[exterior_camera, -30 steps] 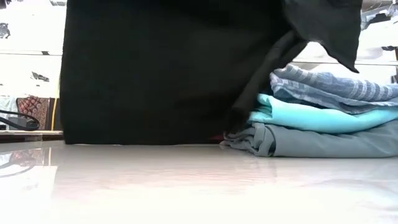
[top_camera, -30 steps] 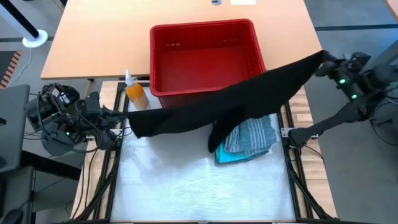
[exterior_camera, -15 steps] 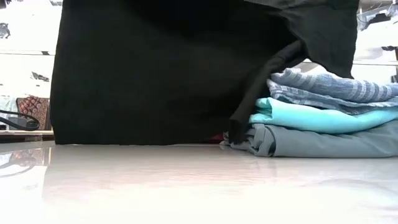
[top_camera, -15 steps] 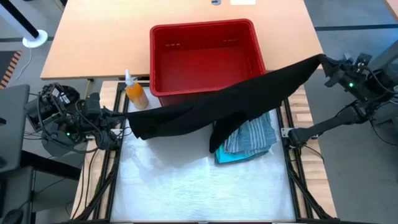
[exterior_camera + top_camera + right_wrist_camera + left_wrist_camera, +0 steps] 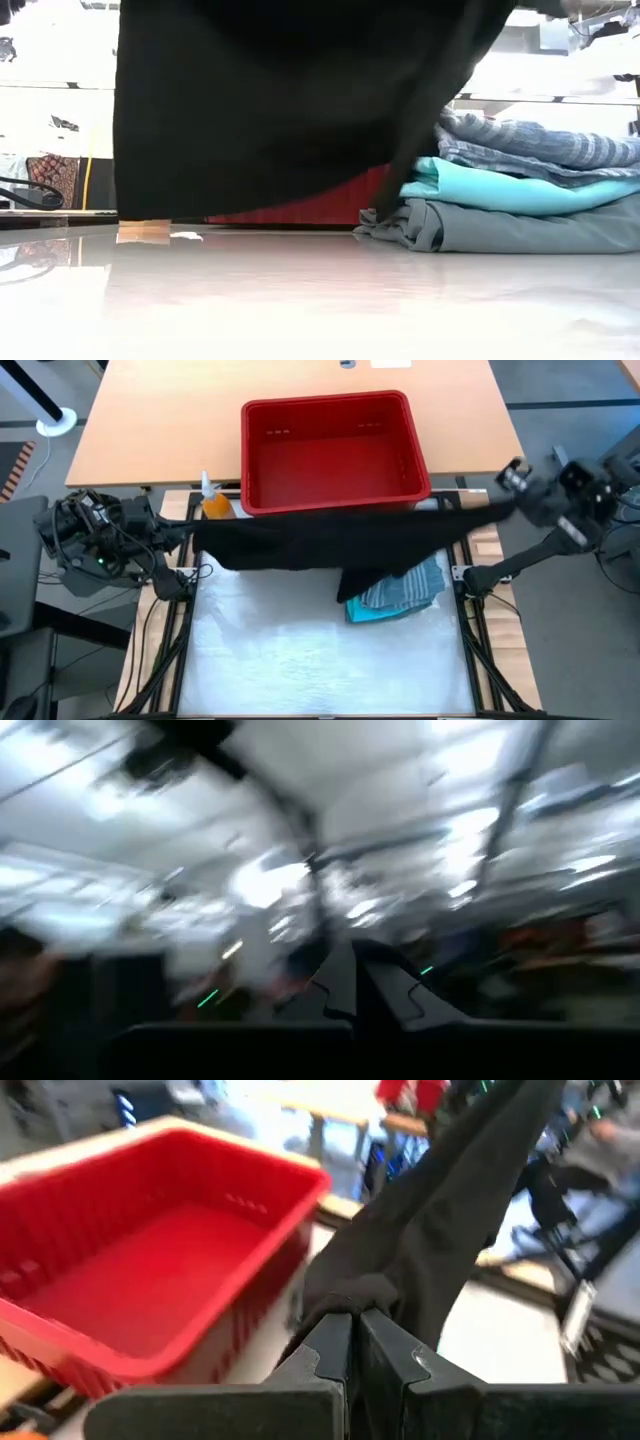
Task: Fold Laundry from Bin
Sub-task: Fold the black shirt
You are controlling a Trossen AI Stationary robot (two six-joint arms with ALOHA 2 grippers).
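black garment (image 5: 330, 540) pinched taut between both closed grippers (image 5: 352, 1318) (image 5: 497, 505).

Black garment (image 5: 280, 110): upper part running off the low view's top edge, hiding most of the red bin (image 5: 300, 205) behind. Right wrist view: smearing into blur, nothing identifiable beyond the right gripper (image 5: 352, 978). Orange bottle (image 5: 214, 502): lower part lying hidden under cloth.

Left gripper (image 5: 352, 1320) at the table's left edge, right gripper (image 5: 500, 500) at its right edge, both clamped tight.
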